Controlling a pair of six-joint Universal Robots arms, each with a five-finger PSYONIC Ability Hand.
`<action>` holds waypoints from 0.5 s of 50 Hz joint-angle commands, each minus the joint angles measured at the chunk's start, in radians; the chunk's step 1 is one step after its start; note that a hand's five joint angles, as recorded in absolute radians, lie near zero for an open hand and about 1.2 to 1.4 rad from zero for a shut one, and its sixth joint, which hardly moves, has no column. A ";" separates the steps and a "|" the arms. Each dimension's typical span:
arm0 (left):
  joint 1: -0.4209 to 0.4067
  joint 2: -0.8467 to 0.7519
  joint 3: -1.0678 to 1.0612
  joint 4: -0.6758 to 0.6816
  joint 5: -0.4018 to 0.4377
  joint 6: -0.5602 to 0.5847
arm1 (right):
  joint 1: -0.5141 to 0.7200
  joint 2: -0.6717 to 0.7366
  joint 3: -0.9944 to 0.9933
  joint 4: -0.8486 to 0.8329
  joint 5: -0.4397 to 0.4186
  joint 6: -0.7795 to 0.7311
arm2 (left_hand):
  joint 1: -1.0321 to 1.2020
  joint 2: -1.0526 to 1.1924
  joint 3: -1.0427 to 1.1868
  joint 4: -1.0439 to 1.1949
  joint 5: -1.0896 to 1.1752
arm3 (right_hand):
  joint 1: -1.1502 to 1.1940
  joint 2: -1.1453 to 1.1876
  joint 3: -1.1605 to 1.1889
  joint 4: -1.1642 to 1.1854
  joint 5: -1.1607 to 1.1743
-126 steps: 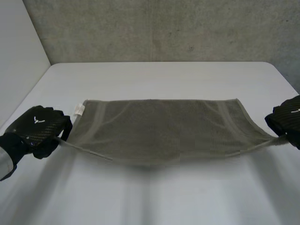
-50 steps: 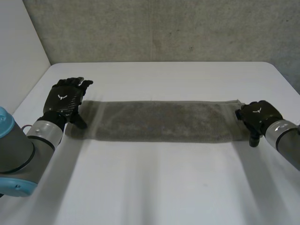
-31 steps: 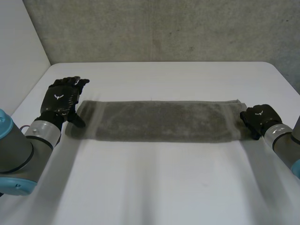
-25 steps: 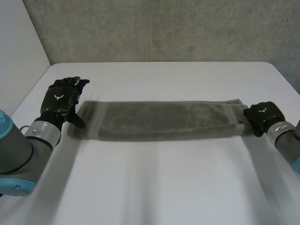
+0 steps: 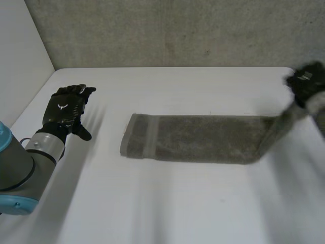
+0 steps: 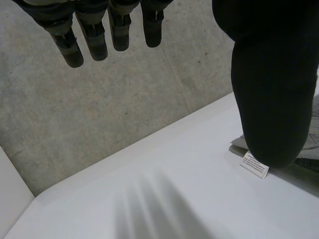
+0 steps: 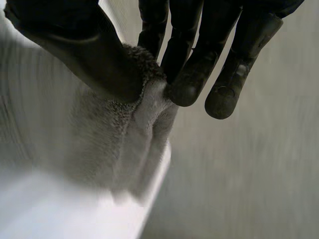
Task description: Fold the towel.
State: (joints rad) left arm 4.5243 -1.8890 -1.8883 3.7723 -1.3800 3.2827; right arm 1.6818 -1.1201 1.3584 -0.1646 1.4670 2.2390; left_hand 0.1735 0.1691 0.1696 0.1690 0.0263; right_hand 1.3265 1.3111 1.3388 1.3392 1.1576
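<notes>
Left hand is nearest me, over the left side of the counter. Its fingers are straight and spread, thumb out to the side, nothing in it. It doesn't touch the counter. In its wrist view I see a small white label on the counter just past the thumb, with a bit of grey cloth beside it.

Towel is next out: grey, folded into a long narrow strip, lying across the middle of the counter. Its left end is flat, with a woven band across it, well apart from the left hand. Most of the strip lies flat. The right end bends up off the counter and rises toward the far right corner.

Right hand is up there, raised above the counter's far right edge, clamped on that towel end. Its wrist view is clear: thumb on one side, fingers on the other, bunched cloth pinched between them, the rest hanging below the palm.

Rough concrete wall stands behind the counter, and a plain white wall at far left.
</notes>
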 commanded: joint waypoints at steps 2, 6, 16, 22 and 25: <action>-0.013 0.017 -0.012 0.000 -0.001 0.000 | 0.463 0.106 -0.100 -0.125 -0.097 0.045 | 0.011 0.015 0.015 0.015 -0.017 | 0.070 0.085 0.057 0.057 0.064; -0.014 0.027 -0.017 0.001 -0.001 0.000 | 0.579 0.209 -0.137 -0.164 -0.114 0.045 | 0.011 0.015 0.015 0.015 -0.017 | 0.070 0.085 0.057 0.057 0.064; -0.020 0.031 -0.018 0.001 -0.001 0.000 | 0.694 0.375 -0.176 -0.179 -0.086 0.010 | 0.008 0.012 0.012 0.012 -0.020 | -1.152 -1.137 -1.164 -1.165 -1.158; -0.040 0.025 0.001 0.003 -0.001 0.000 | 0.665 0.182 -0.078 -0.179 -0.044 0.098 | 0.005 0.009 0.009 0.009 -0.023 | -1.152 -1.137 -1.164 -1.165 -1.158; -0.062 0.019 0.024 0.006 -0.001 -0.001 | 0.642 0.118 -0.035 -0.179 -0.034 0.151 | 0.008 0.012 0.012 0.012 -0.020 | -1.152 -1.137 -1.164 -1.165 -1.158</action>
State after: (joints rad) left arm 4.4902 -1.8611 -1.8946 3.7744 -1.3803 3.2827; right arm 2.3706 -0.8222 1.2211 -0.3458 1.3974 2.2806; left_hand 0.1735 0.1691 0.1695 0.1690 0.0260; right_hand 0.2407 0.2462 0.2464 0.2601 0.0607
